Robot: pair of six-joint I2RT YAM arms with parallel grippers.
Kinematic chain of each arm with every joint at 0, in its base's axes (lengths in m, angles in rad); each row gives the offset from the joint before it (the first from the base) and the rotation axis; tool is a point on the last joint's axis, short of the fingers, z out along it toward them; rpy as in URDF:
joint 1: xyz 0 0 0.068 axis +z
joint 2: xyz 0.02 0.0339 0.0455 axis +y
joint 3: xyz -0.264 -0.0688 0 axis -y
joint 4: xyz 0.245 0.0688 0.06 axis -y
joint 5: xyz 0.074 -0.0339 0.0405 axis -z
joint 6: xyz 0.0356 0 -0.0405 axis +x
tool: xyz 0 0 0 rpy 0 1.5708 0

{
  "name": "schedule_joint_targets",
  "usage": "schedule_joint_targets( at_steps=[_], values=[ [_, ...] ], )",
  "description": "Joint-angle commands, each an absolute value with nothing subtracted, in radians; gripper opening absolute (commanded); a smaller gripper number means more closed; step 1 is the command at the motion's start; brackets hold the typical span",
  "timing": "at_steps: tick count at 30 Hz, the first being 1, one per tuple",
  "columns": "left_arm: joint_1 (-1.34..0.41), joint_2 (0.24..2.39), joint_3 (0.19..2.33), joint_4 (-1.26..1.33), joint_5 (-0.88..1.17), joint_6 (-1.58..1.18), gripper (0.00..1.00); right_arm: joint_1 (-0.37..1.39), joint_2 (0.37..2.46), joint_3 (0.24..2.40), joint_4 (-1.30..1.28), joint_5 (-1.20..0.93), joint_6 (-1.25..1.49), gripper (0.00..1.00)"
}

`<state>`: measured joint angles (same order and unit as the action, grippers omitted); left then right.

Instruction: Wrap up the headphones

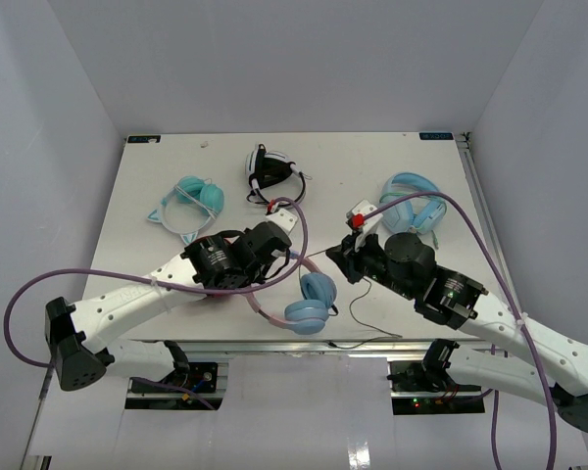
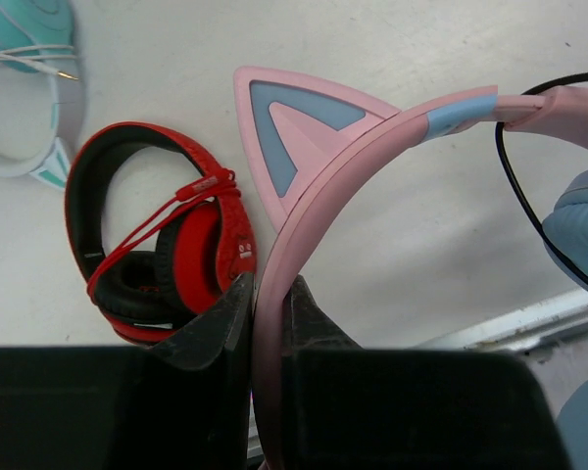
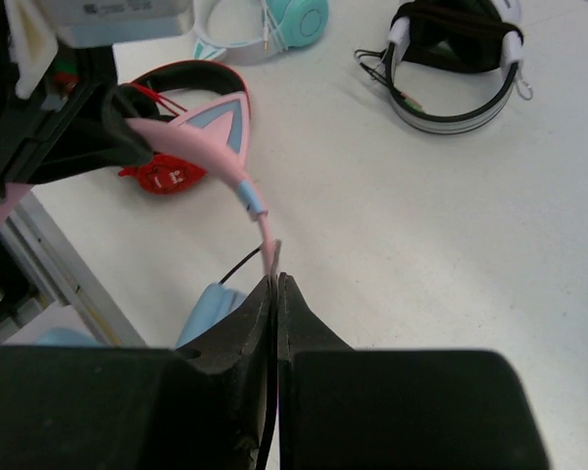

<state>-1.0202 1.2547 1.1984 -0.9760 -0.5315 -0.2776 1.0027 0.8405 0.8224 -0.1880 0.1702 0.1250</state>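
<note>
The headphones point(image 1: 312, 302) have a pink cat-eared headband point(image 2: 372, 137) and light blue ear cups point(image 3: 204, 315), and they hang near the table's front edge. My left gripper point(image 2: 270, 305) is shut on the pink headband just below one cat ear; in the top view this gripper point(image 1: 282, 235) sits at mid-table. My right gripper point(image 3: 278, 286) is shut on the thin black cable point(image 2: 514, 186), close to the end of the headband. From the right gripper point(image 1: 336, 258) the cable point(image 1: 358, 311) trails down to the front edge.
Red headphones point(image 2: 162, 245) lie just beyond the left fingers. A teal pair with a white band point(image 1: 191, 206) lies at the back left, a black-and-white pair point(image 3: 456, 59) at the back centre, and an all-light-blue pair point(image 1: 416, 204) at the right. The table's front rail point(image 2: 529, 318) is close by.
</note>
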Motion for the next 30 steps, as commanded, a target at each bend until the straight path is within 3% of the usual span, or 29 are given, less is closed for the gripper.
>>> schedule_joint_targets(
  at_steps=[1,11,18,30],
  values=[
    [-1.019,1.267,1.241,-1.034,-0.743,-0.342,0.00,1.004,0.830,0.840,-0.071,-0.025,0.198,0.08],
    [-1.019,1.307,1.290,-0.984,-0.898,-0.461,0.00,1.009,0.861,0.730,0.151,-0.235,0.300,0.08],
    [-1.019,1.316,1.325,-0.942,-0.867,-0.513,0.00,1.014,0.863,0.666,0.302,-0.334,0.359,0.08],
    [-1.019,1.242,1.343,-0.871,-0.873,-0.573,0.00,1.089,0.864,0.578,0.387,-0.307,0.374,0.08]
  ],
)
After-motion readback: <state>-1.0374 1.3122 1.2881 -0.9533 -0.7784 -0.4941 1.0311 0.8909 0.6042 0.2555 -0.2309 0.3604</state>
